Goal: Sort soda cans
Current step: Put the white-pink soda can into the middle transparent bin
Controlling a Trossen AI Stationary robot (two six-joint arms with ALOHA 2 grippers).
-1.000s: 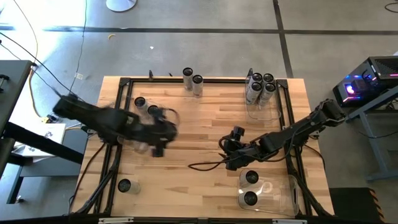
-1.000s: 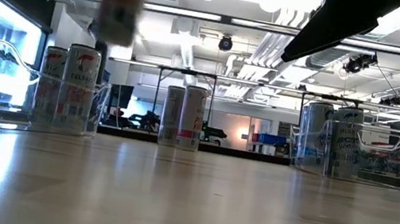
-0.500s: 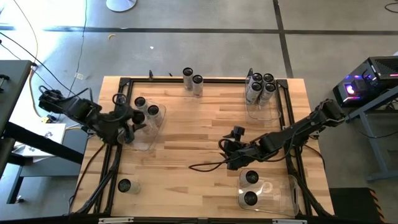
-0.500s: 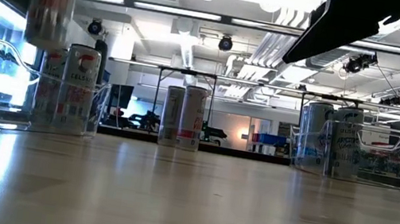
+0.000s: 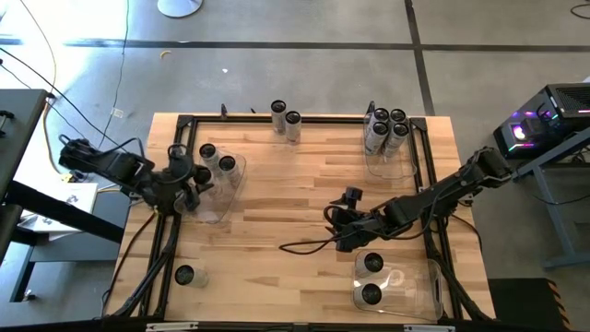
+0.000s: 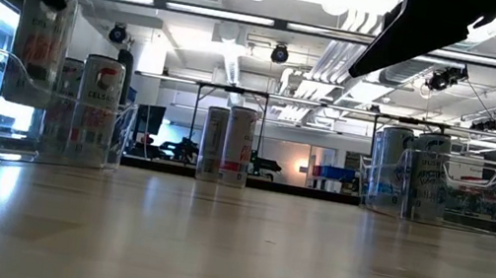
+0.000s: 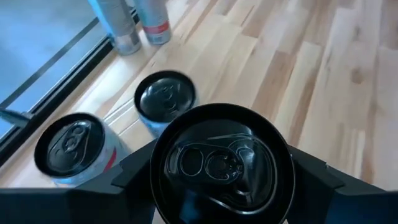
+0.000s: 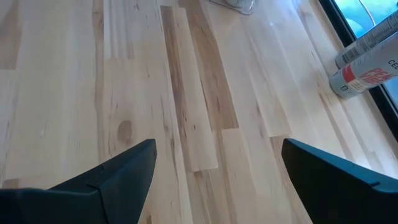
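Soda can [image 7: 221, 165] pinched in left gripper [image 7: 222, 180] fingers, hanging over the left clear bin [image 5: 219, 210] beside two cans [image 5: 217, 159] inside. Judgement: lower straight, release once seated, avoid neighbours. Farther off, right gripper [image 5: 339, 224] spread, empty, above mid tabletop [image 5: 295, 180].

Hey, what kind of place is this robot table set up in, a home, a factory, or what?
Most likely a robotics lab or workshop, not a home. A bare concrete floor surrounds the wooden table, exposed ducts and strip lights run overhead, and a lit computer stands beside the rig.
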